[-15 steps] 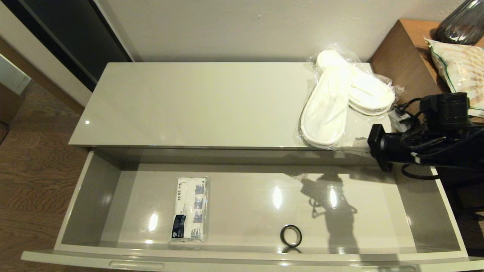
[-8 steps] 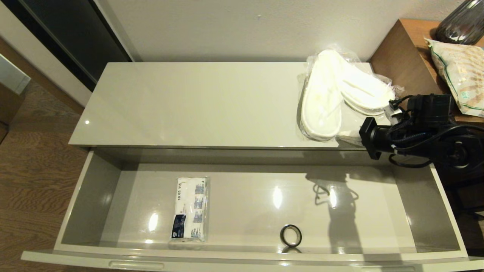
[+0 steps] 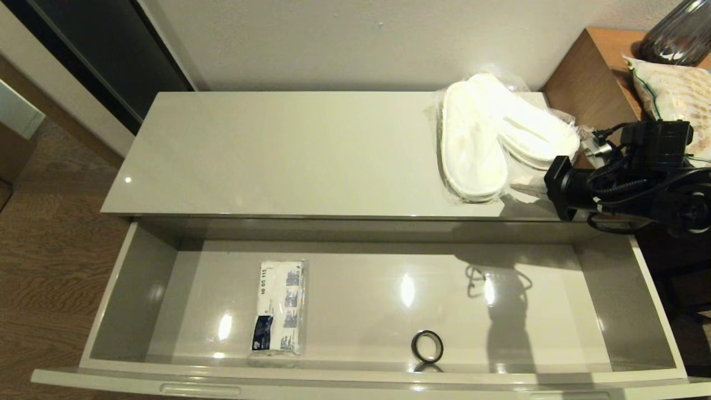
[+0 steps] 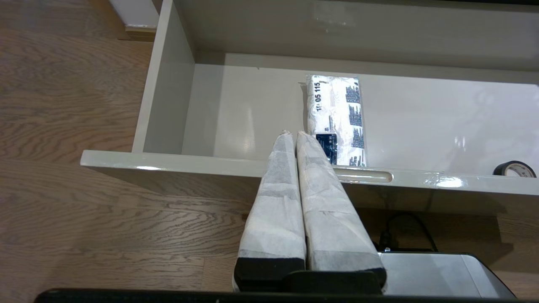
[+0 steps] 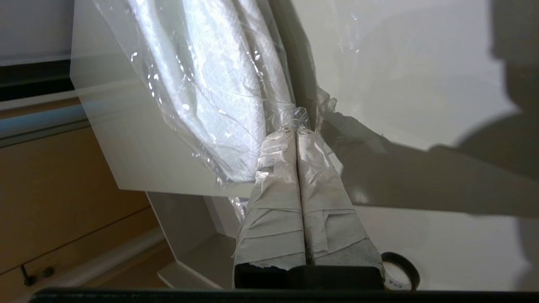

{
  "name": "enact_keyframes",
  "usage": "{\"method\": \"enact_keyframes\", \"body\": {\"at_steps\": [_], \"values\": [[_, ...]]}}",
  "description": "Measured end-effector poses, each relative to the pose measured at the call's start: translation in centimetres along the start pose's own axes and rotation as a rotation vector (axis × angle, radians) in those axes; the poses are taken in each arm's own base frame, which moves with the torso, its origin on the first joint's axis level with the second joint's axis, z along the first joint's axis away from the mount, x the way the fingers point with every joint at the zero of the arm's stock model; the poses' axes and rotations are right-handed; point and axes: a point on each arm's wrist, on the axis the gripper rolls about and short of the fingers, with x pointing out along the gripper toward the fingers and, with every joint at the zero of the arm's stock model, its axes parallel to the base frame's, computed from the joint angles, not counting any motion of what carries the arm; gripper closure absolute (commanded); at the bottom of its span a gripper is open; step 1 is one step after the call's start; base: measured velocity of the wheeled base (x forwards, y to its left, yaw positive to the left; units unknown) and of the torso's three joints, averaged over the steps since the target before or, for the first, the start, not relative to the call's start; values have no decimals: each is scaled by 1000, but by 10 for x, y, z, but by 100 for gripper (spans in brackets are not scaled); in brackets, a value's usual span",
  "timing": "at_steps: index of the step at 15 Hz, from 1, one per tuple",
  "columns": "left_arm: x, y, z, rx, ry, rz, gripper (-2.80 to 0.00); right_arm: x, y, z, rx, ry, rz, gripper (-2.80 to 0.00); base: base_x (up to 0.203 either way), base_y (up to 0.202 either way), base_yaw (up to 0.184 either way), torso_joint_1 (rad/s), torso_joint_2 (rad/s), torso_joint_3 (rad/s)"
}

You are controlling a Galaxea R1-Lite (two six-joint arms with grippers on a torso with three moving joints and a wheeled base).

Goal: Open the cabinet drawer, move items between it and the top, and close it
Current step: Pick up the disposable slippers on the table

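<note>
The cabinet drawer [image 3: 355, 376] stands pulled wide open. Two packs of white slippers in clear plastic lie at the right end of the glossy top [image 3: 289, 155]: one pack [image 3: 472, 144] lengthwise near the front edge, the other [image 3: 530, 130] angled behind it. My right gripper [image 5: 296, 130] is shut on the crinkled plastic edge of the nearer pack [image 5: 210, 84], just inside the top's front right corner. My left gripper [image 4: 293, 134] is shut and empty, low in front of the drawer's front rim [image 4: 210, 165], and does not show in the head view.
Inside the drawer lie a white packet with blue print [image 3: 278, 306] and a small black ring [image 3: 427, 346]. A brown wooden side table [image 3: 600, 78] with a patterned bag [image 3: 675, 100] and a dark vase [image 3: 677, 33] stands to the right. Wood floor lies to the left.
My right gripper has moved back and right, taking the nearer slipper pack by its bag. The pack hung over the top's front edge and now lies fully on the top.
</note>
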Motion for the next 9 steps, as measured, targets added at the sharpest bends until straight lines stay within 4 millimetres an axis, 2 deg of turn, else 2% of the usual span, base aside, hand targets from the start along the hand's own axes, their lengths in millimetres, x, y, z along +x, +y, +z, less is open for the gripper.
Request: {"method": "enact_keyframes", "body": {"at_steps": [9], "values": [[0,0,0,0,0,0,0,-1,-3,5,20,9,-21,0,0,0,0,0,0,0]]}}
